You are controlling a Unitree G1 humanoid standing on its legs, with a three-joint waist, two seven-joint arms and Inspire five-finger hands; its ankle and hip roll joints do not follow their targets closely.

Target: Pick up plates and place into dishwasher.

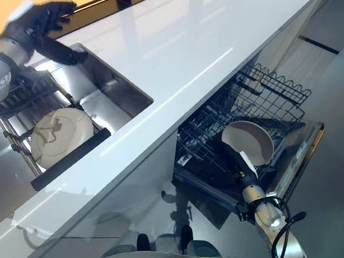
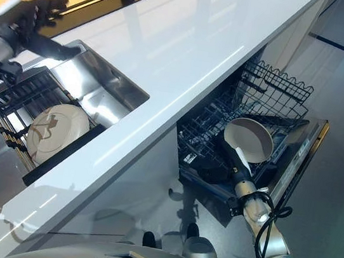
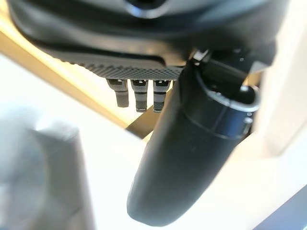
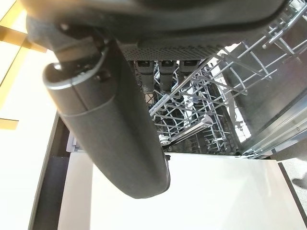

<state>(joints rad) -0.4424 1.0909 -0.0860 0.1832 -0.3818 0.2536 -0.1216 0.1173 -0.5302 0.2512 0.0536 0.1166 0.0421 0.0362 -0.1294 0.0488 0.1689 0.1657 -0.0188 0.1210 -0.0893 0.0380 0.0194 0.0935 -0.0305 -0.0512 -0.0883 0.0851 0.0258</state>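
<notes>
Left hand: the dark left hand (image 1: 41, 19) hovers above the far corner of the stainless steel sink (image 1: 110, 88), holding nothing; its fingers (image 3: 136, 93) look loosely spread and relaxed.
Plate in sink: a round cream plate with a shadow cast on it (image 1: 62, 134) leans on edge in the black wire drying rack (image 1: 25, 105) inside the sink, below and well apart from the left hand.
Worktop: the glossy white worktop (image 1: 190, 48) runs between the sink and the dishwasher.
Dishwasher: the dark wire dishwasher rack (image 1: 259, 103) is pulled out over the open door (image 1: 299, 160).
Plate by right hand: a round, shallow cream plate with a pale grey rim (image 1: 248, 141) sits tilted on the rack, its hollow face turned up.
Right hand: the dark right hand (image 1: 242, 165) is open beside the plate's near rim.
Risk: the open hand does not hold the plate, so I judge the smooth plate could pivot or slip; lowered at this tilt it may catch on the tines and jam instead of dropping into a slot.
Second risk: the plate leaning in the sink could slide if the left hand nudges the drying rack.
</notes>
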